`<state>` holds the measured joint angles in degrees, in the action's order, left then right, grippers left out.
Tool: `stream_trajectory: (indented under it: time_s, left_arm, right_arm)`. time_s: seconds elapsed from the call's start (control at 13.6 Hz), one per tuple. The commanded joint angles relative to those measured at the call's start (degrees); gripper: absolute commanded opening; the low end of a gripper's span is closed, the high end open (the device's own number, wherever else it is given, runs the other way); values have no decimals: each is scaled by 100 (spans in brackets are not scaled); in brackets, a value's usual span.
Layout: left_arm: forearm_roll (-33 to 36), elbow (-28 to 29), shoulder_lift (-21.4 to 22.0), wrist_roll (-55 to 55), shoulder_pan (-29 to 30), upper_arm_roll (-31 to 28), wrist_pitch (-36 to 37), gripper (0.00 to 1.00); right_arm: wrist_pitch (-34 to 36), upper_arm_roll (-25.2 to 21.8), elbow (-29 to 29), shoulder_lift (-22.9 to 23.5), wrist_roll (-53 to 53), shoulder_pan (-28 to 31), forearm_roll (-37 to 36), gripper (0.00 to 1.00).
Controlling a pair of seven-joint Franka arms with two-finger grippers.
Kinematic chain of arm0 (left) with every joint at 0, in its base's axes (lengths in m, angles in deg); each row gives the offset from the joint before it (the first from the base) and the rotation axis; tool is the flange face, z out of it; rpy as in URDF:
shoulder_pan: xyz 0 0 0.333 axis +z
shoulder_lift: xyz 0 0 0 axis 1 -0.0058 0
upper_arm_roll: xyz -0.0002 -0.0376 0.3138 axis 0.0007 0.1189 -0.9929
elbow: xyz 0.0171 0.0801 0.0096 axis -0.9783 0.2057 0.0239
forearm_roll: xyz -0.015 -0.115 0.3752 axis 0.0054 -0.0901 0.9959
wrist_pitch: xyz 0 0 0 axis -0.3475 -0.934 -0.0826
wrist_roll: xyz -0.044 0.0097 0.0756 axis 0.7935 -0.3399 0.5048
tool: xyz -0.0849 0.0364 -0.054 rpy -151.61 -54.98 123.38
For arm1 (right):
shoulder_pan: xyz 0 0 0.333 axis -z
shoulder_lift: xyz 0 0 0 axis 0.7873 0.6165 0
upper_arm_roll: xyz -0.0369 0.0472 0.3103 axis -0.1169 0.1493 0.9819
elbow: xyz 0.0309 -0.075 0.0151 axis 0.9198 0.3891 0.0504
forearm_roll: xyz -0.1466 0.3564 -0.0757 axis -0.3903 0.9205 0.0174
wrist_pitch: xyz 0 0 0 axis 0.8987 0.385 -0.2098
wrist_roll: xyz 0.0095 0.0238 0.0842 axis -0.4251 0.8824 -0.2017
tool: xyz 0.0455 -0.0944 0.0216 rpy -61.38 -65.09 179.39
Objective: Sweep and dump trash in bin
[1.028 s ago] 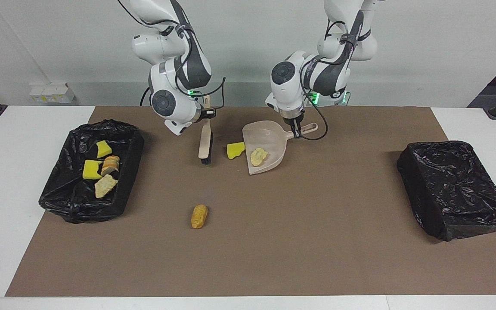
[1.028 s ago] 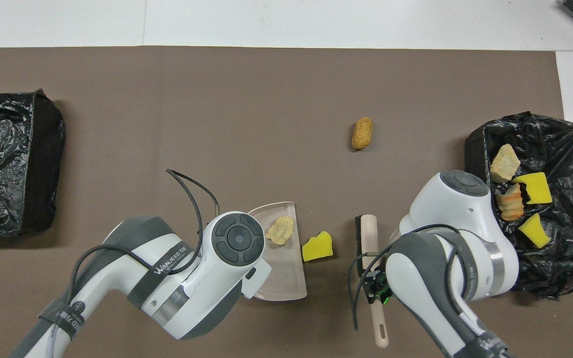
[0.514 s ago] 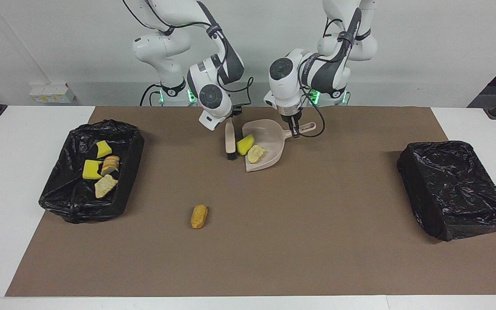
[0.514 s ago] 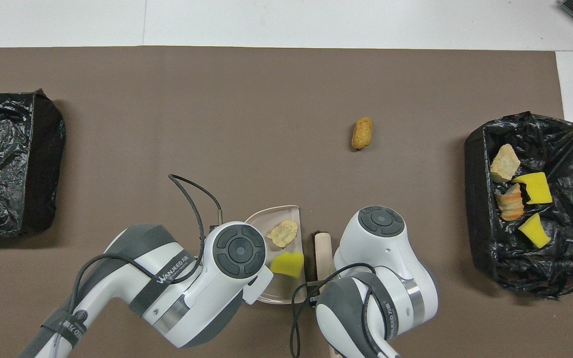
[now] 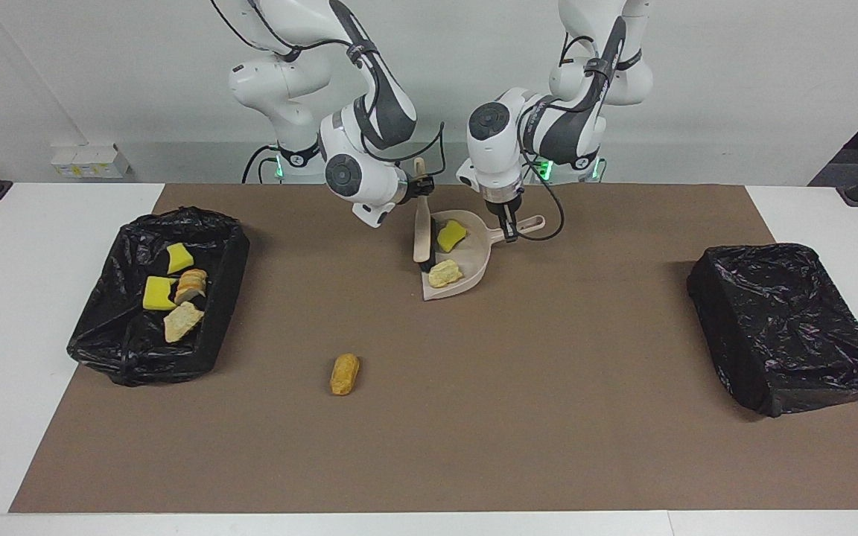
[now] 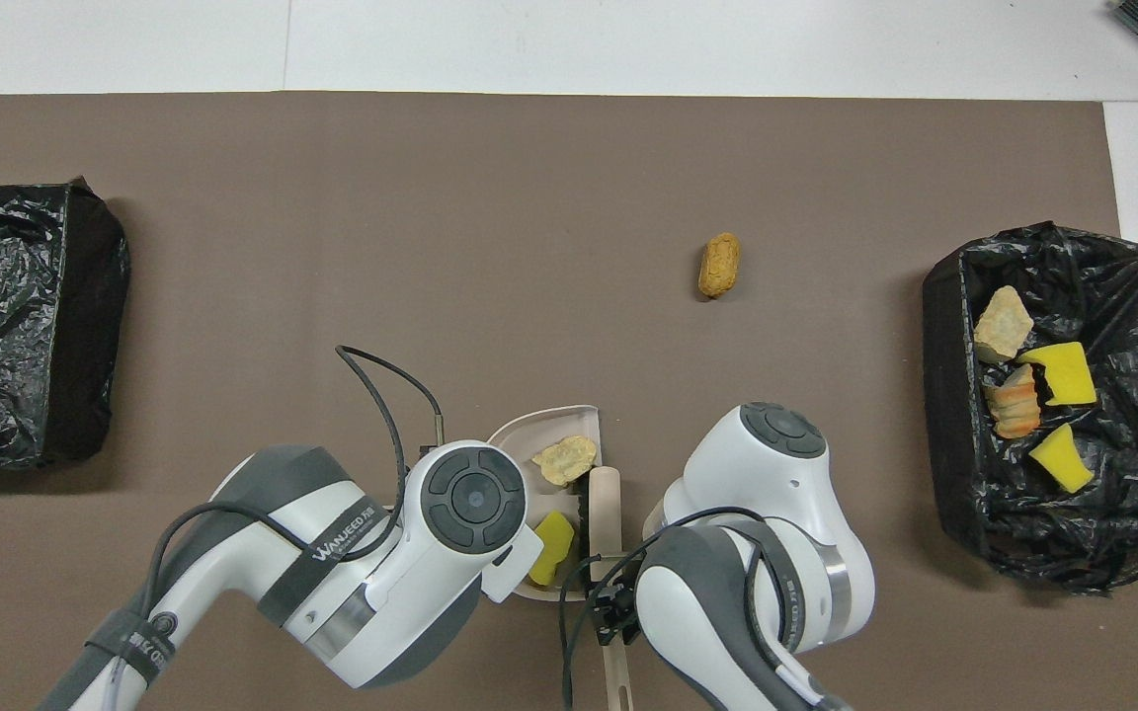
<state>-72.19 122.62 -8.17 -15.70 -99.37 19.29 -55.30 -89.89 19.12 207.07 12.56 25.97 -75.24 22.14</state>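
The left tool [image 5: 509,225] is clenched on the handle of the dustpan [image 5: 474,257], which rests on the table [image 5: 548,387] near the robots; the right tool [image 5: 420,186] is clenched on the handle of the brush [image 5: 421,238], whose bristles sit at the pan's open lip, at the pan's 9 o'clock in the facing view. Trash position: a yellow sponge chunk [image 5: 450,234] and a tan pastry piece [image 5: 445,273] lie inside the pan; a loose bread roll [image 5: 345,374] remains on the table, at about 7 o'clock from the pan and well apart from it; four further scraps already lie in the bin [image 5: 112,327] at the right arm's end. A second bin [image 5: 786,327] stands at the left arm's end. Risks noted: the pastry piece lies close to the pan's lip, so lifting with the mouth tipped down, or drawing the brush away across it, could drag it back onto the table. A fast carry could also shed the light sponge. The roll may tumble away from the bristles when swept.
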Motion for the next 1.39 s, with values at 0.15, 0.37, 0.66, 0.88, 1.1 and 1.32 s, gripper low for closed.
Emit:
stream_trajectory:
  time_s: [0.15, 0.37, 0.66, 0.88, 1.1, 1.32]
  left_arm:
    - [7, -197, -358, 666, 319, -6, -613, 0]
    - [16, -556, -612, 675, 408, -23, -562, 0]
    - [34, -1187, -1050, 692, 417, -120, -360, 0]
    - [60, -1856, -1508, 920, 391, -129, -87, 0]
    - [104, -2139, -1720, 1000, 364, -138, 167, 0]
    - [586, -2157, -1764, 1454, 329, -129, 370, 0]
  right_arm:
    - [902, 15, -1220, 433, 102, 976, -1329, 0]
    - [1264, 41, -2504, 1057, -363, 995, -2952, 0]
    - [1106, 50, -3120, 1505, -207, 1250, -4565, 0]
    - [1106, 59, -3954, 2172, -4, 1294, -5242, 0]
    - [984, 59, -4877, 3059, 22, 1276, -5515, 0]
    - [983, 94, -5310, 3475, 40, 1153, -5578, 0]
